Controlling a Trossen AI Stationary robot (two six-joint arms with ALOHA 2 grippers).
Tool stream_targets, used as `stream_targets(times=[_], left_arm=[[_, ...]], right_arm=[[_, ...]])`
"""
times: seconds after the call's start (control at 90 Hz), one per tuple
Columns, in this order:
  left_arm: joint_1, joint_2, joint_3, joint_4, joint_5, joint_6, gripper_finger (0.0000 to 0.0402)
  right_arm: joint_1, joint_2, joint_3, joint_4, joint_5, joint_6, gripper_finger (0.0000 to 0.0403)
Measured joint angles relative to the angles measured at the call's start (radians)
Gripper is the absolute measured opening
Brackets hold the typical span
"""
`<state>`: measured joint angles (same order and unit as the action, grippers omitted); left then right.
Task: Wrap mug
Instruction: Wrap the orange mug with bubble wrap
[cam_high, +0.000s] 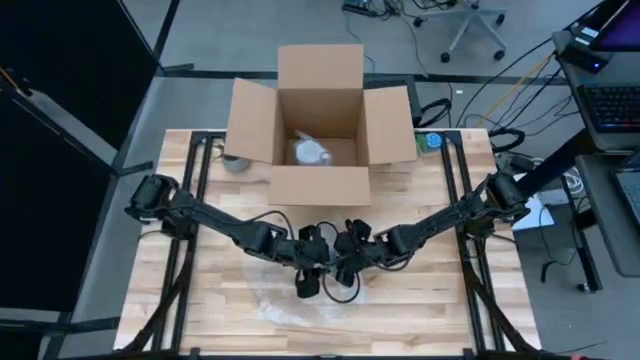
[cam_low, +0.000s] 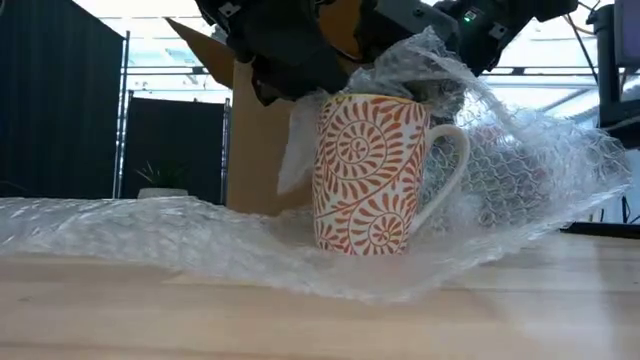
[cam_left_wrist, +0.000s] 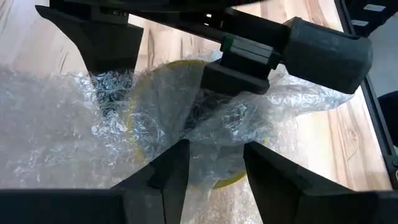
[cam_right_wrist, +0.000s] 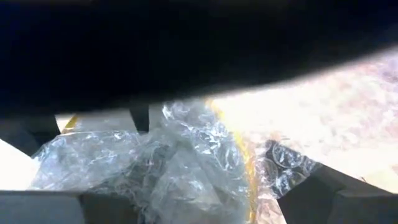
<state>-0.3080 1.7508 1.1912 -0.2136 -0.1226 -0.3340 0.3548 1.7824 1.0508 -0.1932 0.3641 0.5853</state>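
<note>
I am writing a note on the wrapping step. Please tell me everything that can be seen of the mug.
The mug is white with an orange swirl-and-leaf pattern, looks ceramic, and has a white handle. Its rim looks yellow in the left wrist view. It stands upright on the sheet of bubble wrap spread over the wooden table. Wrap is pulled over its rim and behind it. The left gripper and right gripper are right above it.

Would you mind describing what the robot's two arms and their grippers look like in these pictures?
Both are dark, nearly black jointed arms of blocky segments, with thin black cables looping beside them. The left gripper and right gripper are matching dark units. In the left wrist view the fingers are flat, angular, matte black wedges. The right arm's housing shows a small green light in the low view.
</note>
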Motion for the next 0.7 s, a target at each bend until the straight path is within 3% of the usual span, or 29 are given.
stream_targets(times=[0.7], left_arm=[[-0.002, -0.105, 0.002, -0.079, 0.011, 0.002, 0.0143]], right_arm=[[0.001, 0.002, -0.002, 0.0, -0.005, 0.005, 0.0226]])
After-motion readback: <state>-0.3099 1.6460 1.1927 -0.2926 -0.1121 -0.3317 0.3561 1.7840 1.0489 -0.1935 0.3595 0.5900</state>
